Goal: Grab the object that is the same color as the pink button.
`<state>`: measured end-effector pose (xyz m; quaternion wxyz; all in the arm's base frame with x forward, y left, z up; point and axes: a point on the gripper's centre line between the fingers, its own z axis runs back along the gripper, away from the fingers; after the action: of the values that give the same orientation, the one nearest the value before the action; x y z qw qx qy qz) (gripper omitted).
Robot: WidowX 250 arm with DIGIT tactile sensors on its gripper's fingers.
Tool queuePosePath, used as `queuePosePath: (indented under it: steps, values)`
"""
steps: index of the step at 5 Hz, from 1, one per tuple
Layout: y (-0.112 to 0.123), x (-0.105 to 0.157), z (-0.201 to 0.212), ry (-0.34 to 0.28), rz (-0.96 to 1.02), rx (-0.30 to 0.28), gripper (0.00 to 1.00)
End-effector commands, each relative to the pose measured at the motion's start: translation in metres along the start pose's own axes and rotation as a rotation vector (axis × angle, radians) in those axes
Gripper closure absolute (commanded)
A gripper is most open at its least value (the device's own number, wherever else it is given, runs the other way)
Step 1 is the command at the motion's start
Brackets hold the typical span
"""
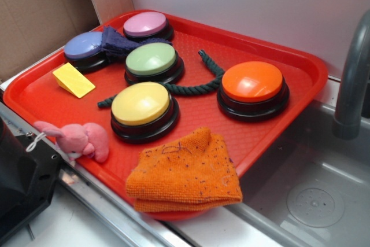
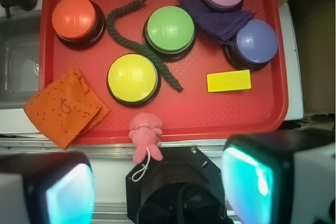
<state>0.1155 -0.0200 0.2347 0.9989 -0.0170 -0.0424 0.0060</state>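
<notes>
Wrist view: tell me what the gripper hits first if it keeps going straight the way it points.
Likely the pink plush toy on the red tray's near rim, roughly between the two fingers. Depth is unclear, so it may meet the rim itself.

A small pink plush animal toy (image 1: 78, 138) lies slumped over the near rim of the red tray (image 1: 34, 93), its soft body partly on the tray floor and its floppy limbs hanging past the edge. A white string loop (image 2: 140, 170) trails from one end, off the tray. Seen from the wrist camera, the toy (image 2: 146, 135) sits just below the yellow button (image 2: 133, 77), near it but apart. At the tray's far edge stands the pink button (image 1: 145, 24), a round dome with a pale pink-lilac top on a black base, upright, with a dark purple cloth (image 1: 118, 43) lying against its side.
</notes>
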Motion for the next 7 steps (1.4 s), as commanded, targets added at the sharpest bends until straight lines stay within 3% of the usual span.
queuePosePath:
  steps: [1, 3, 4, 6, 7]
  values:
    - [0.000, 0.000, 0.000, 0.000, 0.000, 0.000, 0.00]
    - [0.003, 0.011, -0.042, 0.010, -0.022, -0.061, 0.00]
    - [0.003, 0.015, -0.070, 0.010, 0.007, -0.055, 0.00]
    - [-0.009, 0.010, -0.126, 0.166, 0.043, -0.049, 0.00]
    - [-0.004, 0.002, -0.153, 0.207, 0.085, -0.048, 0.00]
